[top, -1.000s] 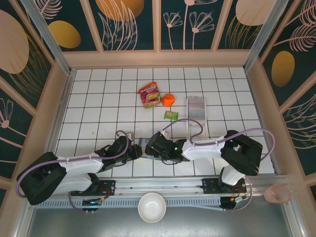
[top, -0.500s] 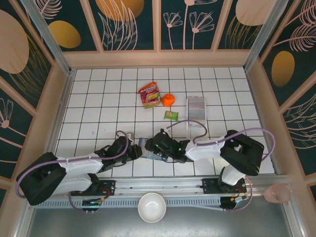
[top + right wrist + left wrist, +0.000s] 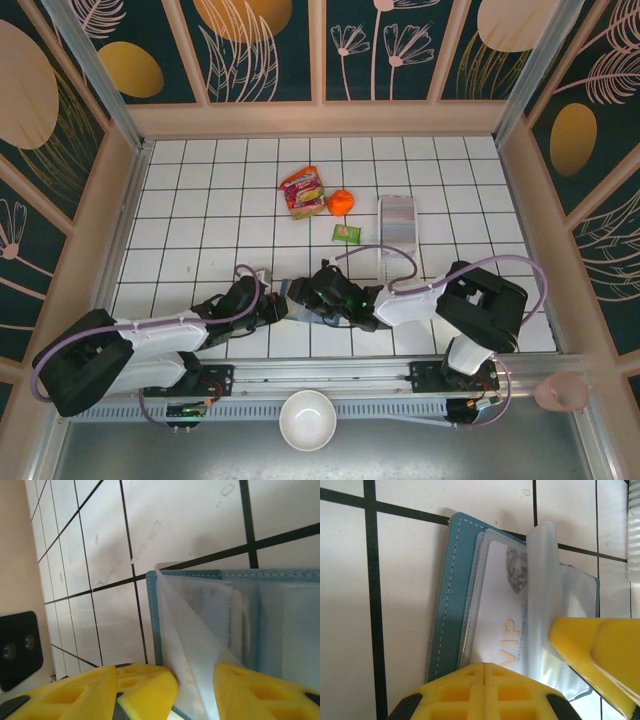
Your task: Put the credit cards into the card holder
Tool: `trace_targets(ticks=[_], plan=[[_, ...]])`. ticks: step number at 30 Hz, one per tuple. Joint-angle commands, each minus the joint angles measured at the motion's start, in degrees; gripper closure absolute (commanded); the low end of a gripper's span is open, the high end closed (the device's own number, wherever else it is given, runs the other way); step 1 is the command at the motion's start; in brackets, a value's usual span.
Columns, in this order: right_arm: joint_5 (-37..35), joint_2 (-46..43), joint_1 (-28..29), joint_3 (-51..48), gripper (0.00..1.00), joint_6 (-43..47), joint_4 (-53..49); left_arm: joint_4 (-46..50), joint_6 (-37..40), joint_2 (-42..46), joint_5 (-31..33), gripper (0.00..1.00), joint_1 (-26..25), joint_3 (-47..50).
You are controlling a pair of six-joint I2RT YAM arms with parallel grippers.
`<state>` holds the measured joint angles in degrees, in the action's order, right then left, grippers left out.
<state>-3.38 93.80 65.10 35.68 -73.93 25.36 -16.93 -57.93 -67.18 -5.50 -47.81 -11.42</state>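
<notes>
Teal card holder [image 3: 445, 605] lay open on the tiled table [image 3: 190, 200], near its front edge, between the two arms. Left gripper [image 3: 484, 667] was closed tight at the holder's near edge; could not tell whether it pinched anything. Right gripper [image 3: 192, 680] stood part-way apart, the clear sleeve flap [image 3: 540, 575] rising between its fingers, not visibly clamped. White card [image 3: 495, 630] lay under the clear plastic; depth unclear.

Risks, as judged:
- flap slipping free and dropping over the pocket mouth
- holder skidding on smooth tile if the hold-down was weak
- card jamming askew

Room: bare tiles beyond the holder; green packet [image 3: 346, 233] and clear tray [image 3: 397, 222] well apart; front rail [image 3: 320, 375] close behind.
</notes>
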Motion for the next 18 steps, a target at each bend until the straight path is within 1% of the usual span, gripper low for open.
trace_targets(ticks=[1,6,11,14,18], plan=[[0.91,1.33,-0.34,-0.97,0.47,-1.50,4.58,3.13,-1.02,1.07,0.75,0.95,-0.22,1.88],[1.87,2.74,-0.50,-0.02,0.47,-0.86,7.11,1.47,-2.64,2.81,0.63,0.95,-0.25,3.47],[1.79,3.01,-0.59,0.15,0.48,-0.39,8.30,4.93,-2.89,5.07,3.66,0.97,-0.24,2.94],[2.17,3.78,-0.59,0.62,0.48,-0.16,8.45,5.70,-3.03,8.32,4.39,0.92,-0.24,2.96],[2.19,4.26,-0.59,0.97,0.48,-0.07,9.05,11.30,-3.83,14.00,8.47,0.85,-0.24,2.24]])
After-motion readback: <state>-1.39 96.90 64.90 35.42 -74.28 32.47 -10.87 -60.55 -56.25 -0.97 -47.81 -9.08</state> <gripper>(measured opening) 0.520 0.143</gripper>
